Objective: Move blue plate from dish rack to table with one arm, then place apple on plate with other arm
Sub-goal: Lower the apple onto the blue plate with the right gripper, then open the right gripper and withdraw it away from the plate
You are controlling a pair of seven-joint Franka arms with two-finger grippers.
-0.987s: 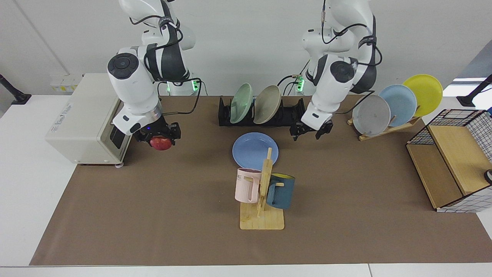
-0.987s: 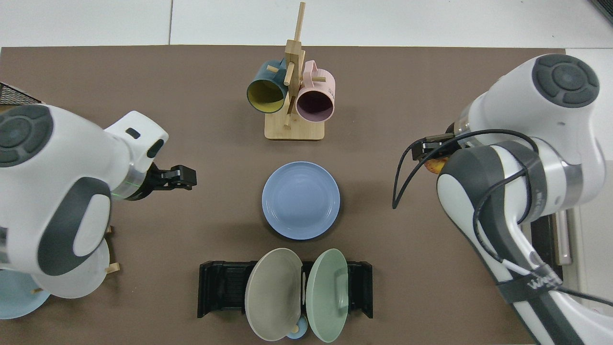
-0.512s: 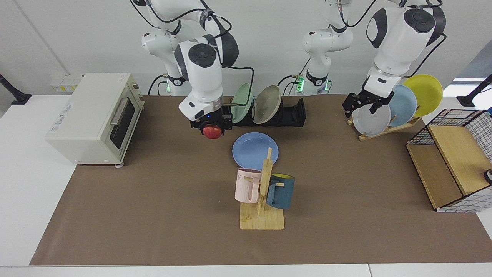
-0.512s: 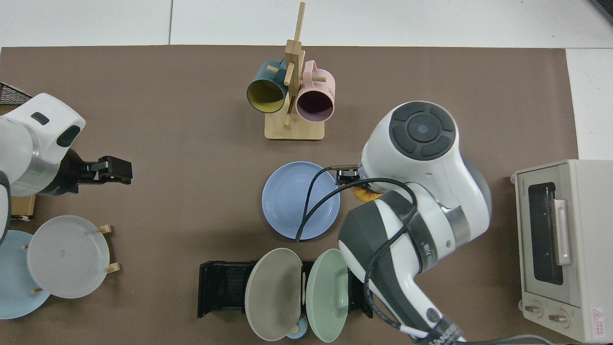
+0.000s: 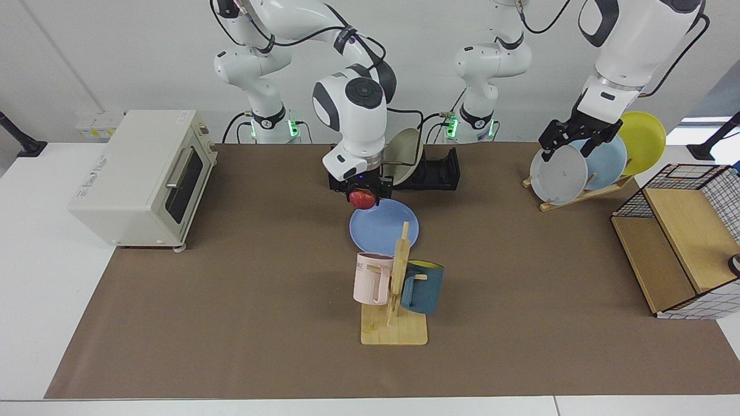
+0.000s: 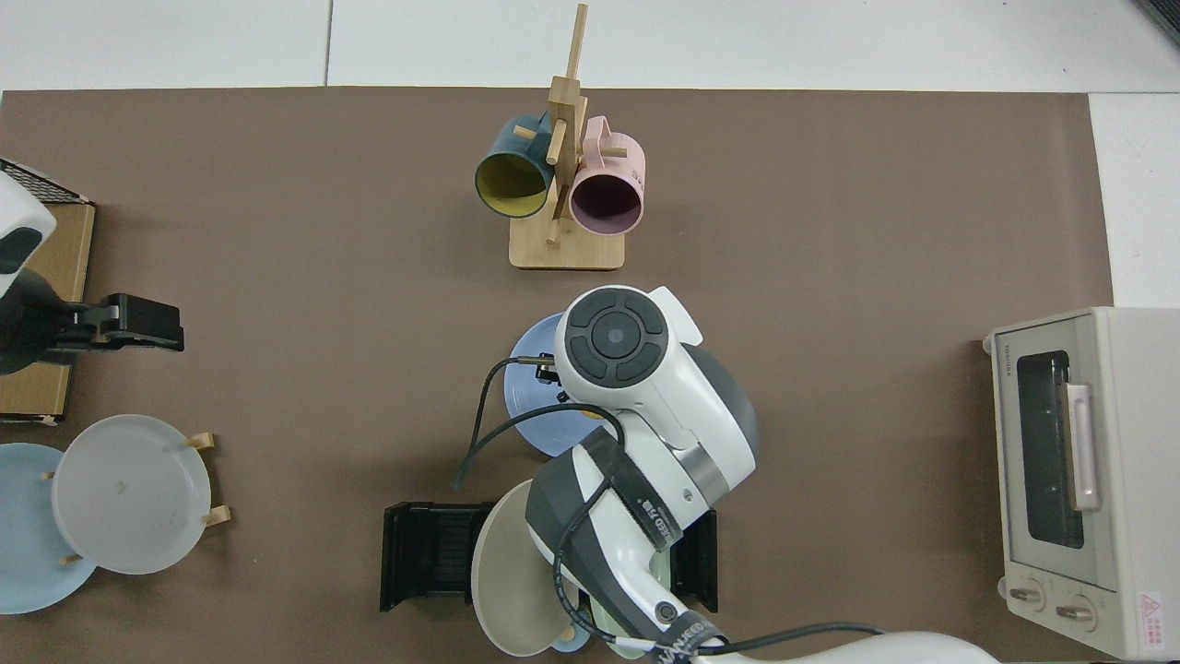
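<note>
Gripping the apple (image 5: pixel 362 199), the right gripper (image 5: pixel 363 190) hangs above the far rim of the blue plate (image 5: pixel 384 226) on the table (image 5: pixel 231 300), the dish rack (image 5: pixel 430 170) just behind it; the left gripper (image 5: pixel 572 138), fingers spread and empty, waits well apart. From the top, the right arm hides its gripper and the apple over the plate (image 6: pixel 525 406), while the left gripper (image 6: pixel 147 325) sits far off.

Small print on toaster oven (image 6: pixel 1069 480) and pink mug (image 5: pixel 370 278), none legible

An arm's white wrist housing (image 6: pixel 627 355) is hanging directly over the blue plate (image 6: pixel 530 406), covering most of it; the dish rack (image 6: pixel 433 553) is sitting just beside the plate.
</note>
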